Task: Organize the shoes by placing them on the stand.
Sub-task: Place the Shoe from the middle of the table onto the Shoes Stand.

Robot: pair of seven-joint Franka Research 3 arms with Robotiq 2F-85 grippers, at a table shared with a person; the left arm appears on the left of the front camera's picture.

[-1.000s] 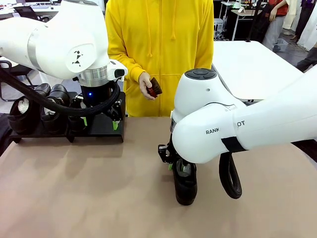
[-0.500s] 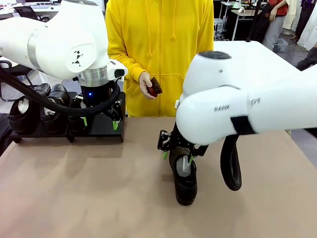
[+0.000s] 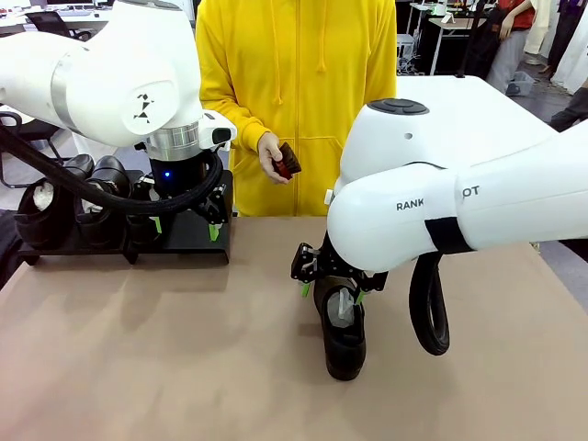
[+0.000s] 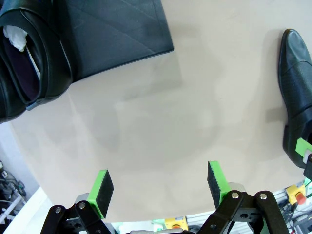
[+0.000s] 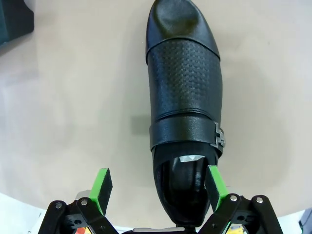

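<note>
Our right arm has lifted since a second ago, and its jaws have spread off the shoe [image 3: 343, 333], which lies on the surface [image 3: 184, 349], toe pointing away from us. The right gripper [image 5: 158, 187] straddles its heel; the left gripper [image 4: 161, 184], jaws spread and empty, hangs by the stand [image 3: 188, 234].

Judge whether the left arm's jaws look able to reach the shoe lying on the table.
Probably yes: the left gripper is open over bare table, and nothing lies between it and the shoe, though the right gripper hovers there.
</note>
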